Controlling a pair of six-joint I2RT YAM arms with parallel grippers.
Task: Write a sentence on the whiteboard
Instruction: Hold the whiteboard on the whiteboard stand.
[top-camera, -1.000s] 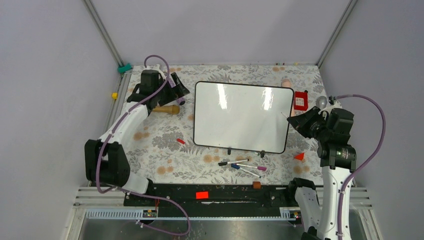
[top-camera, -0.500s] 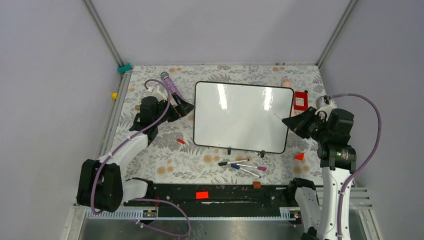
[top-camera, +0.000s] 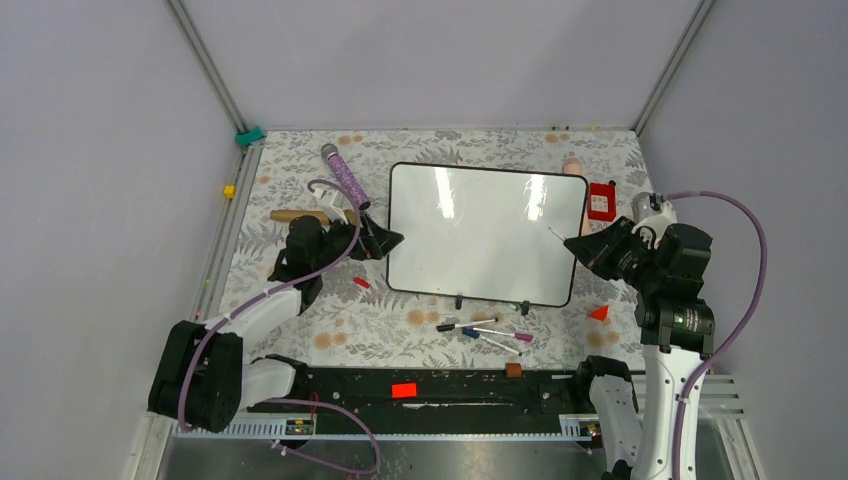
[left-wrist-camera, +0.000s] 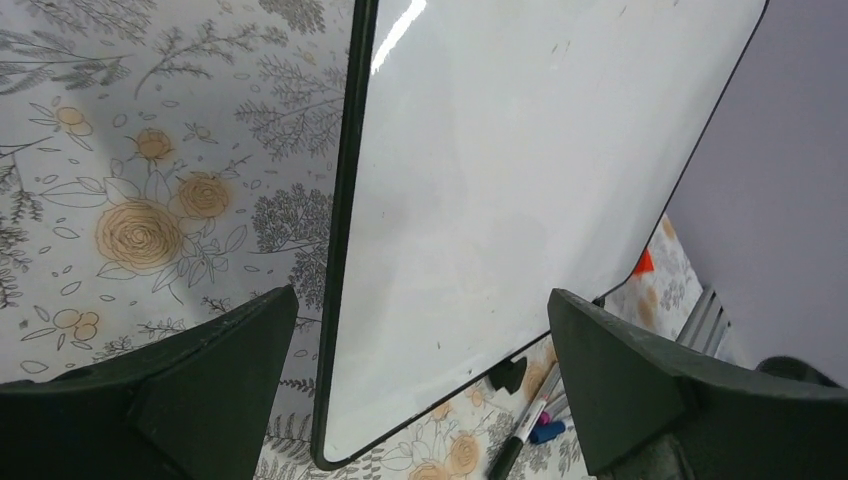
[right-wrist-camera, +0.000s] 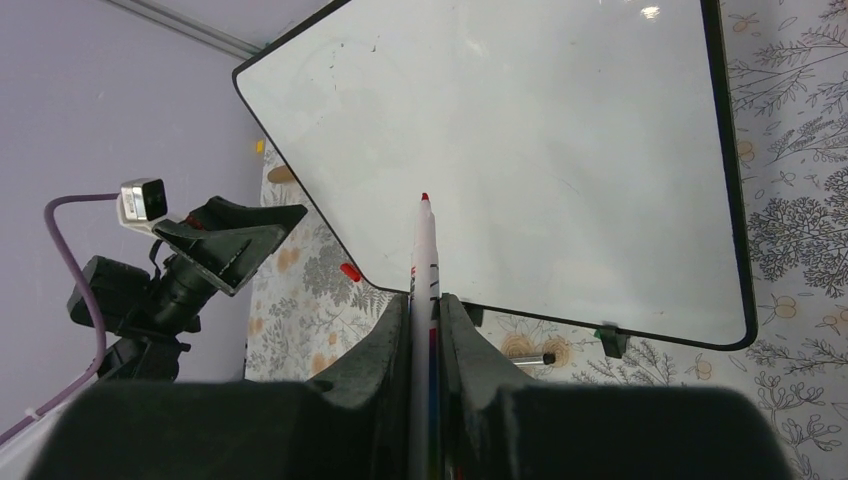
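The whiteboard lies flat in the middle of the floral table, its face bare white, and no sentence shows on it. My left gripper hovers open at the board's left edge. In the left wrist view the board's black frame runs between the wide-spread fingers of the left gripper, which hold nothing. My right gripper is at the board's right edge, shut on a white marker. Its red tip points over the board; I cannot tell whether it touches.
Several loose markers lie just in front of the board, and a red cap lies near its lower left corner. A purple microphone and a wooden handle lie back left. A red box and an orange triangle sit at the right.
My left arm has swung from the back left of the table down to the board's left edge, still open. The right gripper has barely shifted and keeps the marker.
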